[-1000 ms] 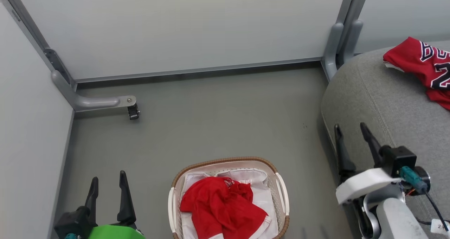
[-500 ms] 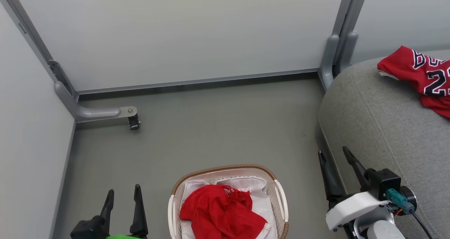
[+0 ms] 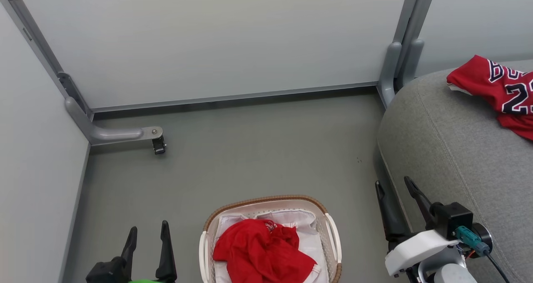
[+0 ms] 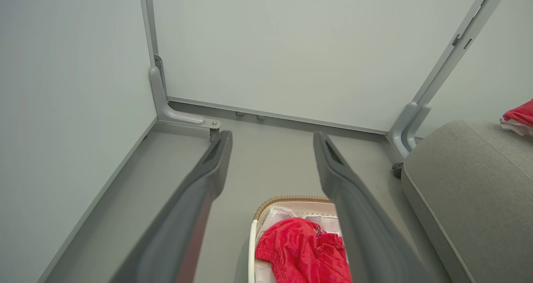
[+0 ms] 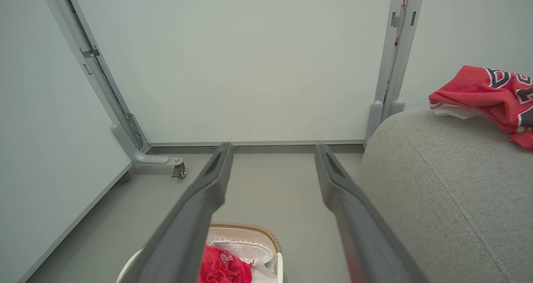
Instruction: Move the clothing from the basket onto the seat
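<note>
A crumpled red garment (image 3: pixel 262 251) with white lettering lies in the white basket (image 3: pixel 333 229) on the floor, over a white liner; the basket and garment (image 4: pixel 302 249) also show low in the left wrist view, and the garment (image 5: pixel 222 268) in the right wrist view. A red jersey (image 3: pixel 497 89) with black numerals rests on the grey seat (image 3: pixel 449 150) at the right. My left gripper (image 3: pixel 148 235) hangs open to the left of the basket, holding nothing. At the seat's near edge, right of the basket, my right gripper (image 3: pixel 393 183) is open and empty too.
Pale partition walls close off the back and left. A grey partition foot with a small black caster (image 3: pixel 158 143) juts onto the floor at the back left. Another grey post foot (image 3: pixel 391 73) stands at the seat's far corner. Grey floor lies between basket and wall.
The head view has tilted, shifting the whole scene down. My right gripper has pulled back and left, off the seat toward its edge. My left gripper has shifted slightly right. Both stay open.
</note>
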Motion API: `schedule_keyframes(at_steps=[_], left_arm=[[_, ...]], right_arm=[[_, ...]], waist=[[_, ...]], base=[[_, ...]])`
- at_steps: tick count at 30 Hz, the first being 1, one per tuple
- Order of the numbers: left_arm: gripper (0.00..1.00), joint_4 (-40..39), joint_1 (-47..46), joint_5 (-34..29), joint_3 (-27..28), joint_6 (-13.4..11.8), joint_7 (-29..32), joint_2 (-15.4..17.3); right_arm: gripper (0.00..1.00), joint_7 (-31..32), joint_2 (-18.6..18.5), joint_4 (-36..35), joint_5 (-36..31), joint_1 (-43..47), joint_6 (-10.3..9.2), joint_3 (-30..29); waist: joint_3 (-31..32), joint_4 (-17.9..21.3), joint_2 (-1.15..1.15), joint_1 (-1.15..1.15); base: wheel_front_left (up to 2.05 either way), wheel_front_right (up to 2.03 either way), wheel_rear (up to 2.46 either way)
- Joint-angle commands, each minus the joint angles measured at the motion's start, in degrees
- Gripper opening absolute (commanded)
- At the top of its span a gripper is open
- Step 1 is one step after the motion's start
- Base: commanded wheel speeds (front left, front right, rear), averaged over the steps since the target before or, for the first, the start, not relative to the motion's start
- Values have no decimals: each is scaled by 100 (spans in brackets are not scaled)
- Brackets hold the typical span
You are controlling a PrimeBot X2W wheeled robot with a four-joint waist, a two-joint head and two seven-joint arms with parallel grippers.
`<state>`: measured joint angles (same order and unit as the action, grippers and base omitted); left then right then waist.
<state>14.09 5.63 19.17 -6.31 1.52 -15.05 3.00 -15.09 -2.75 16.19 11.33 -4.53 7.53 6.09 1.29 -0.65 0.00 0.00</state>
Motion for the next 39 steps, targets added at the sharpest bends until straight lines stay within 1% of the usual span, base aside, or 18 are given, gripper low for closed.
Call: schedule_keyframes(at_steps=[1, 12, 18, 23, 29, 31, 32, 33, 38, 39], left_arm=[[100, 8, 82, -32, 4, 27, -20, 3], [100, -34, 68, -67, -18, 22, -19, -7], [100, -23, -304, -146, -61, 70, -19, -8], [100, 178, -904, -424, -258, 150, -6, 54], [100, 653, -2145, -726, -578, 261, 219, 102], [100, 916, -2606, -829, -760, 337, 367, 127], [100, 1249, -2991, -919, -930, 403, 455, 149], [100, 1430, -3171, -981, -1024, 435, 490, 148], [100, 2276, -3810, -1149, -1464, 526, 640, 115], [100, 2489, -3909, -1200, -1625, 546, 710, 114]], right_arm=[[100, -11, -26, 10, -17, 51, -7, -21], [100, -11, -26, -9, -87, -35, -7, -127], [100, -11, -27, -194, -201, -227, -8, -335], [100, -11, -25, -425, -346, -558, -7, -584], [100, -11, -22, -781, -468, -1164, -7, -790], [100, -11, -24, -880, -519, -1423, -7, -813], [100, -11, -22, -936, -558, -1634, -7, -791], [100, -11, -23, -970, -544, -1733, -7, -782], [100, -11, -22, -1155, -409, -2063, -7, -777], [100, -11, -22, -1176, -349, -2127, -7, -782]], waist=[[-5, -5, 0, 0], [-126, 8, 0, 0], [-508, 22, 0, 0], [-1125, 67, 0, 0], [-2200, 230, 0, 0], [-2620, 303, 0, 0], [-2964, 401, 0, 0], [-3141, 464, 0, 0], [-3797, 689, 0, 0], [-3920, 729, 0, 0]], base=[[0, 0, 0], [0, 0, 0], [0, 0, 0], [0, 0, 0], [0, 0, 0], [0, 0, 0], [0, 0, 0], [0, 0, 0], [0, 0, 0], [0, 0, 0]])
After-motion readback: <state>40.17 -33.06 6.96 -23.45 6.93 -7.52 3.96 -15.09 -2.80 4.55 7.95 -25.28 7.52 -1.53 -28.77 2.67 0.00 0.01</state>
